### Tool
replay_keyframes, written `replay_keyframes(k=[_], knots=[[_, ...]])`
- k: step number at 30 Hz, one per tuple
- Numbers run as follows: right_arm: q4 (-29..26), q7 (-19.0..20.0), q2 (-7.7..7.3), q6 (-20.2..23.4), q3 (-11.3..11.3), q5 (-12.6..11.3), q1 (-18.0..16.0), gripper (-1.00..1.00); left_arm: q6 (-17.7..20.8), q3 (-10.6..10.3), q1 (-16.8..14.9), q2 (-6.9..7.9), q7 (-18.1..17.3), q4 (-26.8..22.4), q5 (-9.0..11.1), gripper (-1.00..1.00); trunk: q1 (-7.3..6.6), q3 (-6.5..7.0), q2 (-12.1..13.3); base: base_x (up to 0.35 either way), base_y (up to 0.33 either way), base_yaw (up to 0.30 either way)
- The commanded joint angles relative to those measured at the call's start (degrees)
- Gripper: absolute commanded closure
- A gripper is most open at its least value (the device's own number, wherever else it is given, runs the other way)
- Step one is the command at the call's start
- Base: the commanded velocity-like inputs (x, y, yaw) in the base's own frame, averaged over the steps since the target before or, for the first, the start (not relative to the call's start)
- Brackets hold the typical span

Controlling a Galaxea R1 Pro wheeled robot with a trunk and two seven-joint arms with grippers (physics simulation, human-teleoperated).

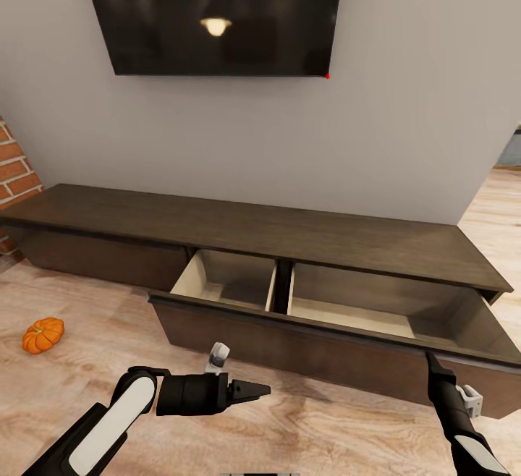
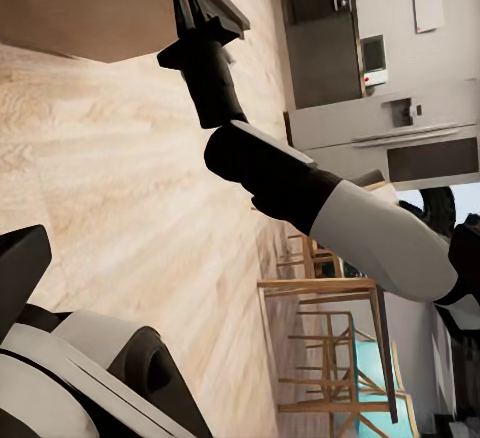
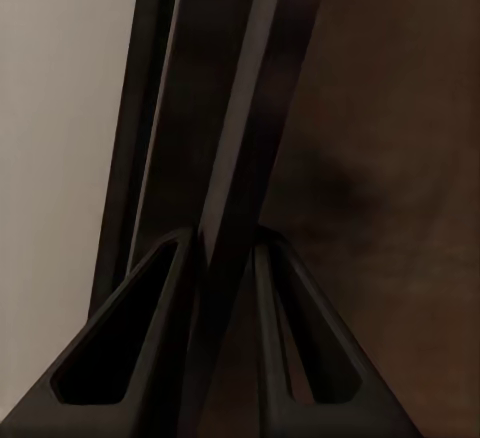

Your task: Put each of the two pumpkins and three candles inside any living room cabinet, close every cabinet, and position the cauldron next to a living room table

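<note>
Wooden floor holds one pumpkin [image 1: 43, 335]; one cabinet [image 1: 289, 234] drawer's rim sits clamped in right tool [image 3: 225, 258], left tool [image 1: 262, 391] open.

A home living room: a wall-mounted television [image 1: 213, 13] above a long low wooden cabinet [image 1: 289, 234], plank floor [image 1: 87, 360], brick edge [image 1: 14, 172]; kitchen appliances [image 2: 400, 88] and wooden stools [image 2: 330, 343] lie beyond the right arm.

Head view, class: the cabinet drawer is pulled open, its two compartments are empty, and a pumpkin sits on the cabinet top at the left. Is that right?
Not quite. The pumpkin lies on the wooden floor left of the open drawer, not on the cabinet top. The head view shows this. The drawer is indeed open, and what shows of both compartments is empty.
</note>
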Motion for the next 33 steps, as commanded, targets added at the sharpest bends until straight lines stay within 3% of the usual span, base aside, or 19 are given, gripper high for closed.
replay_keyframes(k=[1, 33], knots=[[0.7, 0.3, -0.02, 0.2, 0.2, -0.5, 0.0, 1.00, 0.1, -0.1, 0.0, 0.03, -0.2, 0.0, -0.1, -1.00, 0.00, -0.05, 0.0, 0.000, 0.000, 0.000], [0.7, 0.2, -0.04, 0.1, 0.2, -0.5, 0.0, 1.00, 0.1, 0.0, 0.0, 0.03, -0.2, 0.0, -0.1, -1.00, 0.00, -0.05, 0.0, -0.035, 0.009, 0.000]])
